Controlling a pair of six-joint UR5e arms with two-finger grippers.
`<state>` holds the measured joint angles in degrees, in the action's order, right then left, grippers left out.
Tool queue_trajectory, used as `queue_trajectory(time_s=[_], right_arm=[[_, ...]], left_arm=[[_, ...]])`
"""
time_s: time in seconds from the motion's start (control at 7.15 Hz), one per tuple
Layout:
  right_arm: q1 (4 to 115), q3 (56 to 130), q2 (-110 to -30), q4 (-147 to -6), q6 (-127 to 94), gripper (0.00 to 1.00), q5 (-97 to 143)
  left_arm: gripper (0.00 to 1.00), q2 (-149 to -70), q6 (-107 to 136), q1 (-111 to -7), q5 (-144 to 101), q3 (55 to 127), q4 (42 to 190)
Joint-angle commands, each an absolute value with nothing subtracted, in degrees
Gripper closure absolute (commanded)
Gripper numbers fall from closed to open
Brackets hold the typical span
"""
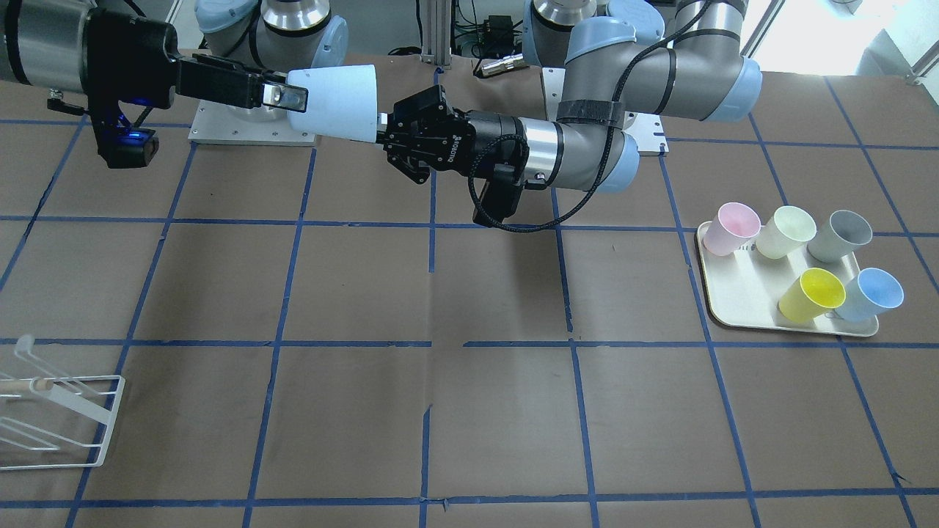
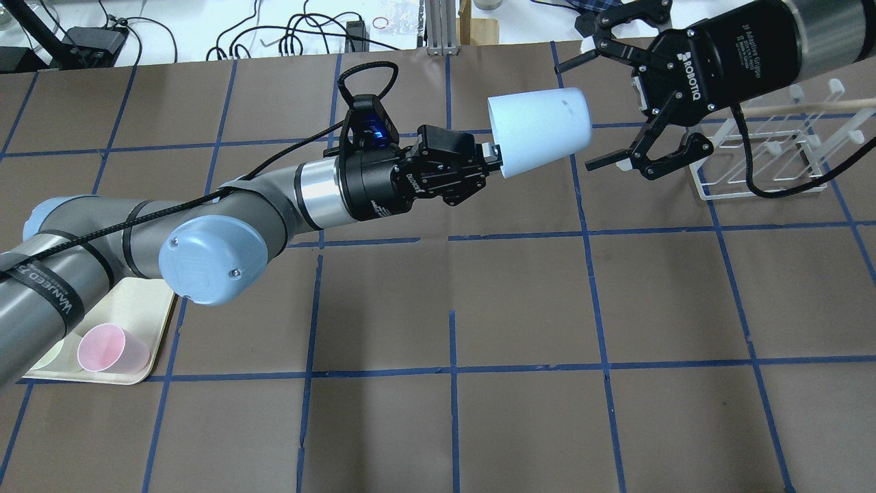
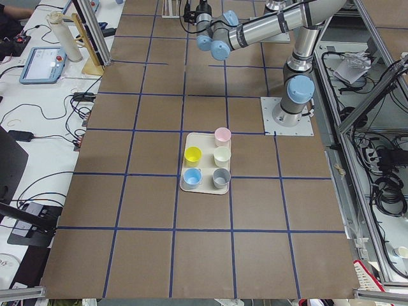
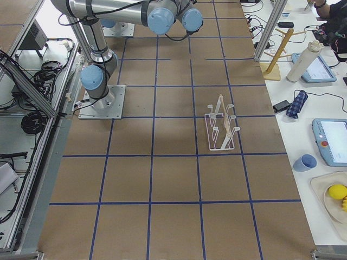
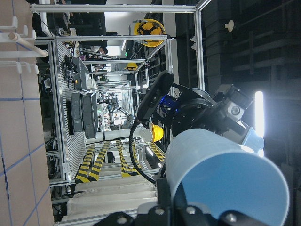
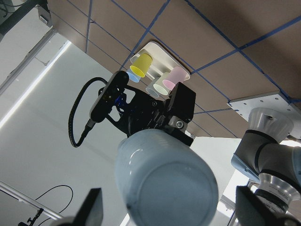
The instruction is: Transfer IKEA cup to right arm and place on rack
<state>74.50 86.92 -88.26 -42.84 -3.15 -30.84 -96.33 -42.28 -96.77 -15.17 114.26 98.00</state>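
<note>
My left gripper [image 2: 491,154] is shut on the rim of the pale blue IKEA cup [image 2: 540,127] and holds it level in the air, with its base pointing at the right arm. My right gripper [image 2: 572,117] is open, and its fingers straddle the cup's base end without closing on it. In the front view the cup [image 1: 337,103] lies between the left gripper [image 1: 381,125] and the right gripper [image 1: 293,95]. The right wrist view shows the cup's base [image 6: 164,183] between the spread fingers [image 6: 91,209]. The white wire rack [image 2: 766,157] stands on the table beyond the right gripper.
A cream tray [image 1: 733,301] on the left arm's side holds pink [image 1: 733,227], cream [image 1: 785,231], grey [image 1: 840,235], yellow [image 1: 810,293] and sky-blue [image 1: 869,293] cups. The rack [image 1: 59,418] sits in from the table's edge. Brown paper with blue tape lines covers the table.
</note>
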Motion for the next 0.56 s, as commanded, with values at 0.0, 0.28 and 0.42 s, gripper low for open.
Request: queue_trajectory(time_s=[0.0,0.28,0.42], right_arm=[[74.5,86.9,-87.9,-43.2,-3.1,0.0,-31.0],[74.5,86.9,-87.9,-43.3,-3.2,0.08,-30.9],[74.5,86.9,-87.9,-43.2,-3.2,0.11,-30.9]], left_arm=[[1.0,-96.7,-42.3,-96.8,-15.2,114.3,98.0],[1.0,-96.7,-42.2,-96.8,-15.4,114.2,98.0],[1.0,-96.7,-42.1,-96.8,-15.5,114.2,98.0]])
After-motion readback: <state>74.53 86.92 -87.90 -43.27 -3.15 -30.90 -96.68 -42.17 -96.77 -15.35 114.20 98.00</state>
